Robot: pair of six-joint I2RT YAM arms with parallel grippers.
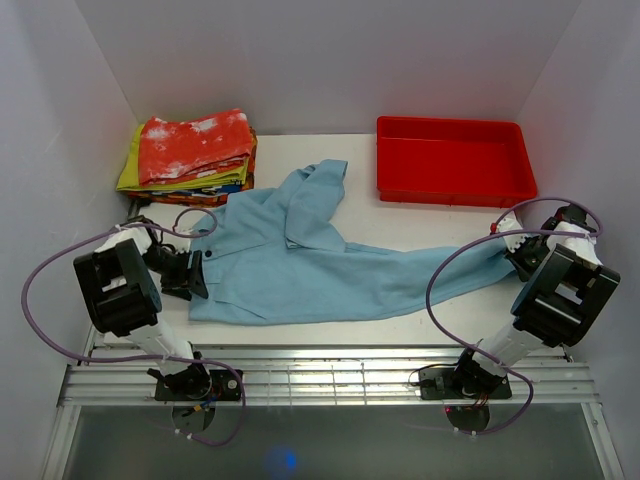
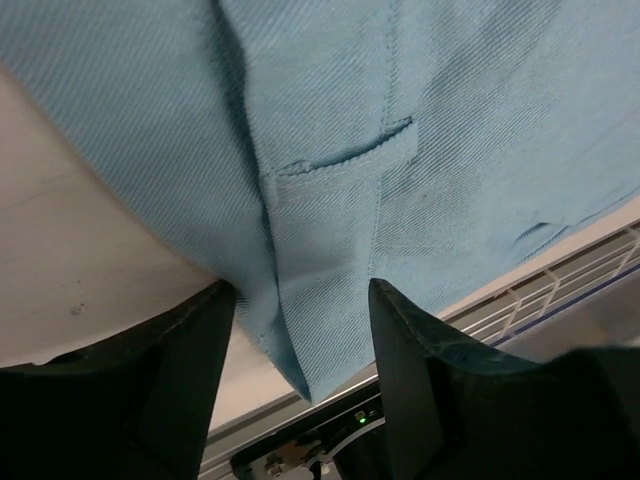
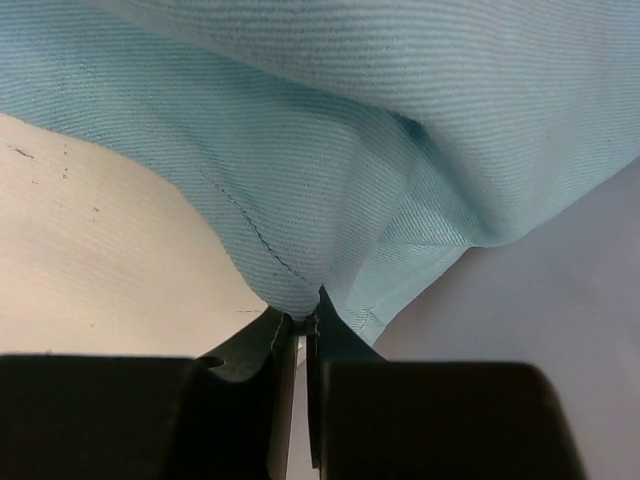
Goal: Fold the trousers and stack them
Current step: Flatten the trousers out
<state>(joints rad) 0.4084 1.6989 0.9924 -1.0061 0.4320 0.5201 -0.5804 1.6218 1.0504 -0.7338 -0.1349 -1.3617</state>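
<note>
The light sky-blue trousers [image 1: 300, 255] lie spread on the white table, waist at the left, one leg stretched right, the other bent up toward the back. My left gripper [image 1: 190, 275] is open at the waist edge; in the left wrist view the waist corner [image 2: 300, 330] hangs between its spread fingers [image 2: 420, 370] without being pinched. My right gripper [image 1: 515, 250] is shut on the cuff end of the long leg; the right wrist view shows fabric [image 3: 300, 270] pinched between the closed fingertips [image 3: 265, 345].
A stack of folded clothes [image 1: 192, 155], red-and-white mottled on top, sits at the back left. A red tray [image 1: 455, 160] stands at the back right. A metal rail [image 1: 330, 375] runs along the near edge. White walls enclose the table.
</note>
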